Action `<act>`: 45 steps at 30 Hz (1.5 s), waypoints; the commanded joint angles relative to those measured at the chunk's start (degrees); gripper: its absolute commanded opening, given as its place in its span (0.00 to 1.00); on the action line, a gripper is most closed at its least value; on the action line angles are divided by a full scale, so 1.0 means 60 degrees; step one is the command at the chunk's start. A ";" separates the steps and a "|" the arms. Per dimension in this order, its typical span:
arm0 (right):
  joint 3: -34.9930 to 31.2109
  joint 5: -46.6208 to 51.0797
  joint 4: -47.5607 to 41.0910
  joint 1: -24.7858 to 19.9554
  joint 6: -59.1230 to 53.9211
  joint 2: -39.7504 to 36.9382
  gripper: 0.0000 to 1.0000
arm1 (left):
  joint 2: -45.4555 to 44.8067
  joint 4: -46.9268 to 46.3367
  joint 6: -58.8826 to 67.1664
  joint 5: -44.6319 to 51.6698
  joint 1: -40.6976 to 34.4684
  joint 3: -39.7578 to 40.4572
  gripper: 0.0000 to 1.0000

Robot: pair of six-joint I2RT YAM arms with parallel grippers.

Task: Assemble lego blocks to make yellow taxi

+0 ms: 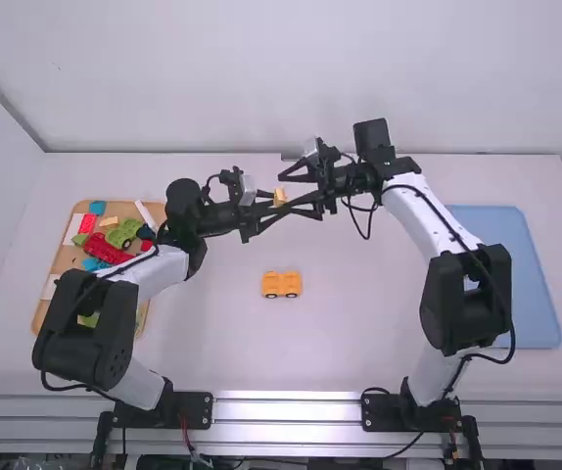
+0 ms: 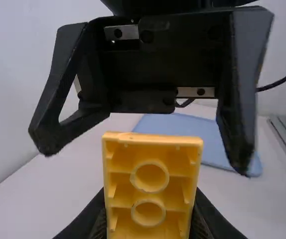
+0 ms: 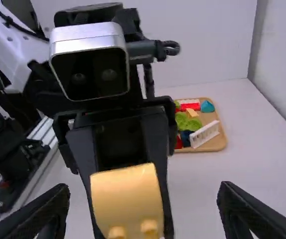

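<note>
Here's the yellow Lego block (image 2: 150, 194), pinched in my left gripper (image 1: 268, 205), lifted above the table, and right opposite, my right gripper (image 1: 298, 195) faces it with fingers spread wide! Nearer my bases than both grippers, a yellow Lego assembly (image 1: 282, 284) sits on the white table (image 1: 350, 333). Wooden tray (image 3: 214, 143) of blocks out left of my grippers, blue tray (image 1: 531, 284) out right!

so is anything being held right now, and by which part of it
Yes: a yellow block, held by two opposite sides between the fingers of the left gripper. The right gripper is open and holds nothing.
</note>
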 commanded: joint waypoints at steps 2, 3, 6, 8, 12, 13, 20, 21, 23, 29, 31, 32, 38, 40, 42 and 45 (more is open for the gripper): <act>0.0069 -0.0270 0.0011 0.0015 -0.0076 -0.0229 0.73 | -0.0007 0.0040 -0.0208 0.0036 -0.0080 0.0051 0.08; 0.0069 -0.0270 0.0011 0.0018 -0.0076 -0.0229 0.71 | -0.0007 0.0040 -0.0204 0.0033 -0.0084 0.0051 0.08; 0.0069 -0.0266 0.0011 0.0029 -0.0076 -0.0229 0.62 | -0.0007 0.0047 -0.0208 0.0029 -0.0080 0.0051 0.08; 0.0069 -0.0244 0.0015 0.0029 -0.0080 -0.0229 0.59 | -0.0007 0.0073 -0.0208 0.0029 -0.0080 0.0051 0.12; 0.0069 -0.0215 0.0011 0.0135 -0.0076 -0.0229 0.47 | -0.0007 0.0073 -0.0208 0.0025 -0.0080 0.0051 0.25; 0.0069 -0.0113 0.0015 0.0153 -0.0073 -0.0229 0.44 | -0.0007 0.0073 -0.0204 0.0025 -0.0080 0.0051 0.32; 0.0069 0.0448 0.0015 0.0372 -0.0084 -0.0229 0.30 | -0.0007 0.0146 -0.0244 0.0033 -0.0080 0.0051 0.19; 0.0069 0.0506 0.0033 0.0379 -0.0080 -0.0229 0.28 | -0.0007 0.0146 -0.0248 0.0029 -0.0080 0.0051 0.18; 0.0069 0.0525 0.0051 0.0375 -0.0076 -0.0229 0.27 | -0.0007 0.0146 -0.0251 0.0029 -0.0080 0.0051 0.19; 0.0069 0.0656 0.0131 0.0113 -0.0076 -0.0229 0.24 | -0.0007 0.0124 -0.0248 0.0025 -0.0080 0.0051 0.95; 0.0073 0.1005 0.0375 -0.0015 0.0168 -0.0229 0.24 | -0.0007 0.0015 -0.0248 -0.0036 -0.0080 0.0051 0.99; 0.0073 0.1519 0.0667 -0.0135 0.0699 -0.0229 0.24 | -0.0007 -0.0157 -0.0244 -0.0047 -0.0080 0.0051 0.99; 0.0073 0.5931 0.0962 -0.0696 0.3253 -0.0229 0.19 | -0.0007 -0.2328 0.0659 -0.1126 -0.0076 0.0051 0.99; 0.0069 0.8779 -0.0029 -0.0769 0.3967 -0.0229 0.21 | -0.0007 -0.4080 0.1122 -0.3432 -0.0091 0.0051 0.99; 0.0069 1.0036 -0.0827 -0.0725 0.4313 -0.0229 0.21 | -0.0004 -0.4648 0.1049 -0.4546 -0.0095 0.0051 0.99; 0.0069 1.1231 -0.2200 -0.0517 0.4954 -0.0208 0.21 | -0.0004 -0.5009 0.0823 -0.5730 -0.0076 0.0051 0.99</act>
